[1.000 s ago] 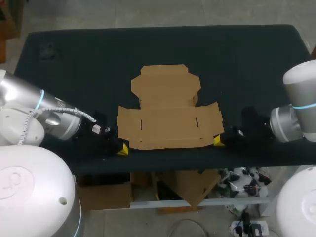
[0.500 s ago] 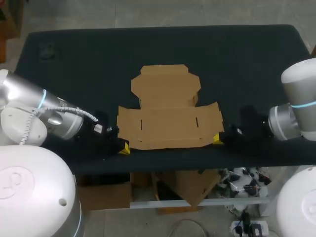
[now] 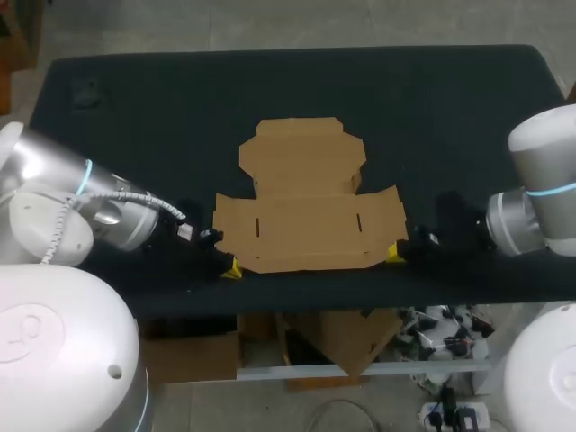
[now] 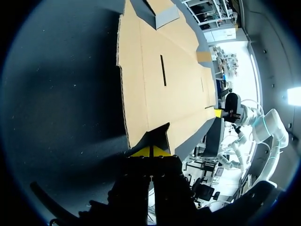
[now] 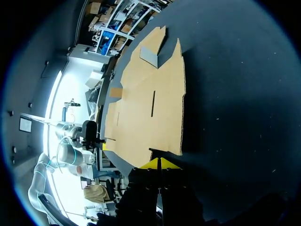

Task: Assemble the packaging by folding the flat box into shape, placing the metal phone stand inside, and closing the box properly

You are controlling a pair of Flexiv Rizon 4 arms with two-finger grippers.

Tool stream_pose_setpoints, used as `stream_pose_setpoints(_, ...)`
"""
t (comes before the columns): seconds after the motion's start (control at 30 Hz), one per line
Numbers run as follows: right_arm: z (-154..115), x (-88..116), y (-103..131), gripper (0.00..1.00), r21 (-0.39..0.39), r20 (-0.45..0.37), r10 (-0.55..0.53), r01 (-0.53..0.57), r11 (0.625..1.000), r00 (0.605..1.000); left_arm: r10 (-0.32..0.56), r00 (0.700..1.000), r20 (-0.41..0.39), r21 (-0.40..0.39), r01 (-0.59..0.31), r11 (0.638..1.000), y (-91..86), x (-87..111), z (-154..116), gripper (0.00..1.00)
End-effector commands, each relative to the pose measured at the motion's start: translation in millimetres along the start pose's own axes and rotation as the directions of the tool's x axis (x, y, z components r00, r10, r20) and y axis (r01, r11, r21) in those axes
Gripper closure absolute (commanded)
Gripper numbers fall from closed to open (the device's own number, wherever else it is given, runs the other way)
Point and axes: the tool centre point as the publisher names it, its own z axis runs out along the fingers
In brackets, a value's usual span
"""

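A flat brown cardboard box blank (image 3: 306,211) lies unfolded in the middle of the black table, with its narrower flaps toward the far side. My left gripper (image 3: 233,267) is shut, its yellow tips at the blank's front left corner. In the left wrist view the closed tips (image 4: 151,151) meet the corner of the cardboard (image 4: 160,80). My right gripper (image 3: 393,255) is shut at the front right corner. Its closed tips (image 5: 160,163) touch the edge of the cardboard (image 5: 150,94) in the right wrist view. Neither gripper holds anything. No metal phone stand is in view.
The black table (image 3: 135,117) spreads wide on both sides of the blank and behind it. Its front edge runs just below both grippers. A faint round mark (image 3: 85,90) shows in the far left corner.
My left gripper has slid right, up to the blank's front left corner. My right gripper has crept slightly left toward the front right corner. The cardboard has not moved.
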Motion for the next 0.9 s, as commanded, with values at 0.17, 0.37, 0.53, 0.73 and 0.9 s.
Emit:
stream_pose_setpoints(0.17, -0.3, 1.3, -0.7, 1.0, -0.006, 0.002, 0.004, -0.004, 1.0, 1.0, 0.004, 1.0, 0.016, -0.001, -0.004, 1.0, -1.1, 4.9, 0.9, 1.0)
stream_pose_setpoints(0.37, 0.9, 2.3, 2.7, 1.0, -0.005, 0.002, 0.007, -0.007, 1.0, 1.0, 0.009, 1.0, 0.023, 0.002, -0.01, 1.0, -1.8, 6.9, -0.3, 1.0)
stream_pose_setpoints(0.53, 3.2, 4.4, 5.1, 1.0, 0.001, 0.004, 0.011, -0.011, 1.0, 1.0, 0.015, 1.0, 0.028, 0.002, -0.015, 1.0, -1.9, 8.5, -0.4, 1.0)
stream_pose_setpoints(0.73, 4.2, 8.1, 7.3, 1.0, 0.0, 0.014, 0.021, -0.021, 1.0, 1.0, 0.02, 0.999, 0.032, 0.0, -0.02, 1.0, -2.0, 9.7, 0.6, 1.0)
stream_pose_setpoints(0.9, 5.3, 10.8, 8.2, 1.0, -0.004, 0.026, 0.041, -0.041, 0.999, 0.999, 0.021, 0.999, 0.037, 0.0, -0.021, 1.0, -2.4, 11.1, 0.8, 1.0)
